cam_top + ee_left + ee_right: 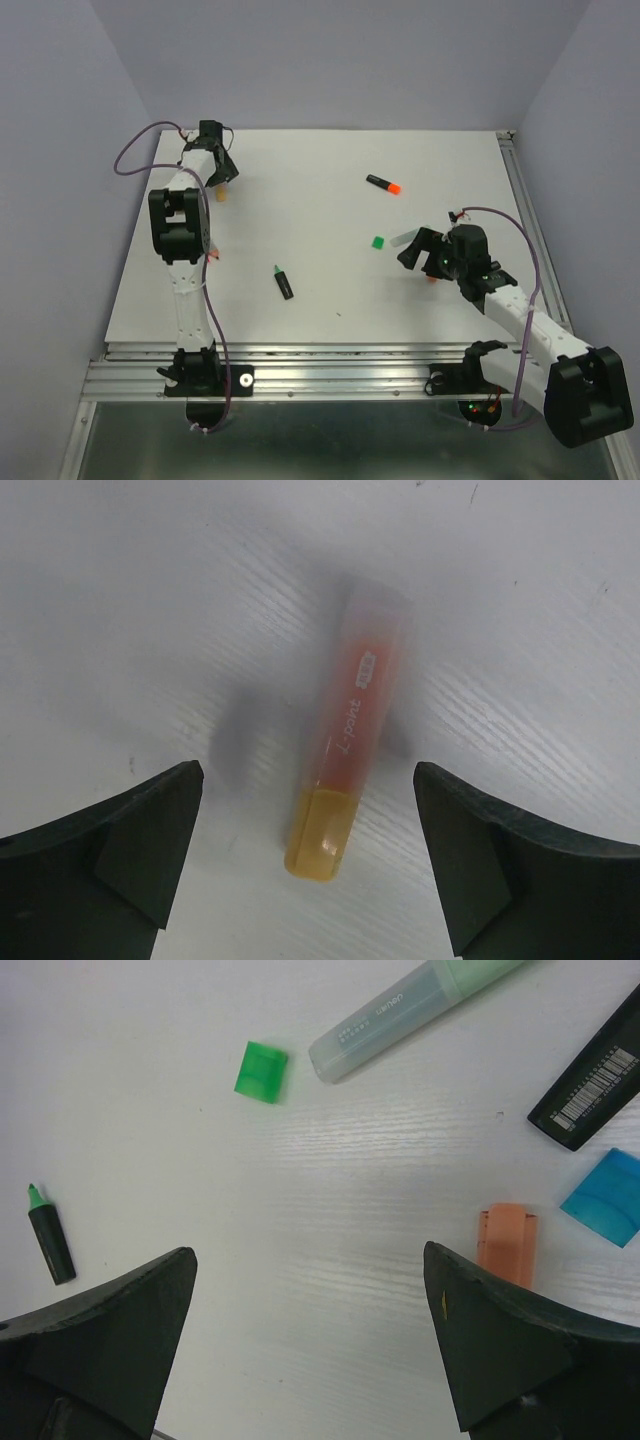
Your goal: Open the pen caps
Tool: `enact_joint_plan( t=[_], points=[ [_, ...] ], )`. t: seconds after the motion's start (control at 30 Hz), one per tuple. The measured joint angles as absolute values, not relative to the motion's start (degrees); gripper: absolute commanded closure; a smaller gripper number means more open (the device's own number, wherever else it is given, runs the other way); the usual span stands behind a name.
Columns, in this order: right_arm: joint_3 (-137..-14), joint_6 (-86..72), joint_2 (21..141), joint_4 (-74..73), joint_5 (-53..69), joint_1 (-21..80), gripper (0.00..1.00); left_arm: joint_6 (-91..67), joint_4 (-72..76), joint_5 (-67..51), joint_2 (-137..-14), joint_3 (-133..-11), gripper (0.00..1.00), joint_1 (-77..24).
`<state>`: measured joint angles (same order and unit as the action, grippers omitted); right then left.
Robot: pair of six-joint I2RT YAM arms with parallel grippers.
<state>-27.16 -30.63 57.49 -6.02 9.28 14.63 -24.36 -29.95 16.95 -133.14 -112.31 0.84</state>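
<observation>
1. Left gripper (308, 775): jaws spread wide, holding nothing. It hangs over the far-left part of the white table (300, 210).
2. Below it lies a pastel orange highlighter (360, 690), flat on the table. Its yellow-orange cap (320, 838) is seated on the end nearer the wrist camera. The cap lies between the two fingers and touches neither.
3. Right gripper (310, 1252): jaws also wide apart and empty, low over the right side of the table.
4. Green cap (261, 1071): loose on the table ahead of the right gripper, on no barrel. A pastel green highlighter (400, 1005) lies just beside it, apart; whether it is capped, I cannot tell.
5. Peach cap (508, 1243): loose, just beside the right-hand finger and partly behind it. Whether they touch is not clear.
6. Blue cap (605, 1195): loose, near the peach one. A black barrel with a barcode (590, 1080) lies just above it in the wrist view.
7. Green-tipped black highlighter (283, 282): uncapped, tip bare, alone near the table's middle, well apart from both grippers.
8. Black highlighter (378, 181) toward the far side, between the arms. Its orange cap (394, 188) is on.
</observation>
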Motion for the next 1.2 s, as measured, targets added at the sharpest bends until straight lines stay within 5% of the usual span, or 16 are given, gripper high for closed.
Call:
enact_joint_plan(
  t=[0.43, 0.6, 0.83, 1.2],
  points=[
    [-27.2, -30.6, 57.3, -6.0, 9.3, 14.6, 0.00, -22.1, -32.2, 16.1, -142.5, -125.1, 0.51, 0.8],
    [-27.2, -30.6, 56.8, -6.0, 9.2, 14.6, 0.00, -21.2, -30.3, 14.7, -142.3, -124.1, 1.00, 0.8],
    [-27.2, -31.3, 56.1, -6.0, 9.8, 14.6, 0.00, -21.0, -24.3, 13.0, -137.9, -115.5, 1.00, 0.9],
    [-25.1, -37.3, 52.6, -0.8, 21.9, 14.6, 0.00, -26.1, -12.9, 3.4, -108.6, -77.9, 1.00, -0.3]
  ],
)
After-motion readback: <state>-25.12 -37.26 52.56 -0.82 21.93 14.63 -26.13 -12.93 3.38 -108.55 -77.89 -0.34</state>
